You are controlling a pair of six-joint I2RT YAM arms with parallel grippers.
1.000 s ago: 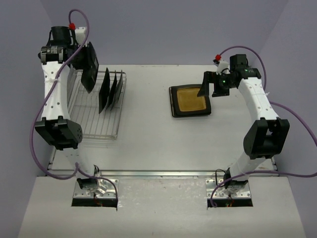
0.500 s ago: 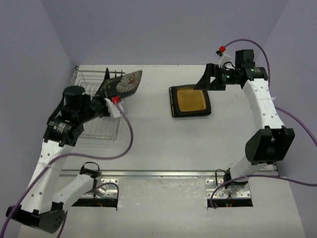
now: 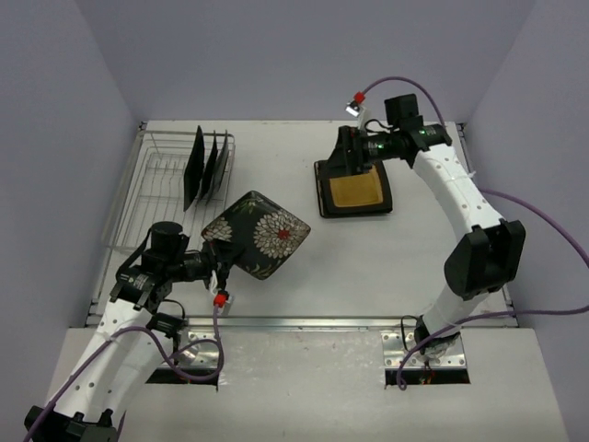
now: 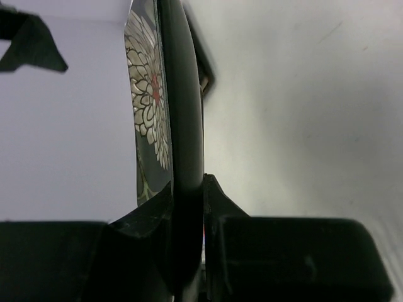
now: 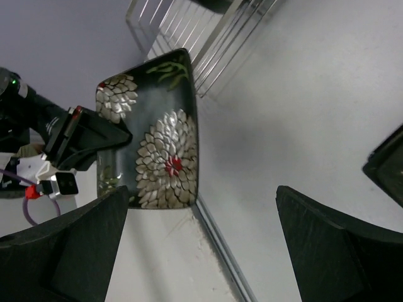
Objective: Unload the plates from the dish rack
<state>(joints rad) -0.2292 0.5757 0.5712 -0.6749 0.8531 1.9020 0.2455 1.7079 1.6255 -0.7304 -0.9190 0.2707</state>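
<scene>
The dish rack (image 3: 147, 198) is a silver wire rack at the table's back left, also in the right wrist view (image 5: 189, 38). Dark plates (image 3: 204, 166) stand on edge in it. A black square plate with white flowers (image 3: 262, 235) hangs tilted over the table, right of the rack's front end. My left gripper (image 3: 219, 258) is shut on its near-left edge. Up close, that plate (image 4: 182, 119) runs edge-on between the left gripper's (image 4: 187, 189) jaws. My right gripper (image 3: 348, 157) stands open above the back-left part of a black plate with a yellow centre (image 3: 359, 191) lying flat.
The right wrist view looks down past the open right gripper (image 5: 201, 189) at the flowered plate (image 5: 160, 157) and the left gripper (image 5: 94, 141). A metal strip (image 3: 304, 322) marks the table's front edge. Purple walls close in the left, back and right.
My left arm has carried the flowered plate out of the rack, forward and right, to the table's front left. The right gripper has swung left over the yellow-centred plate, still open.
</scene>
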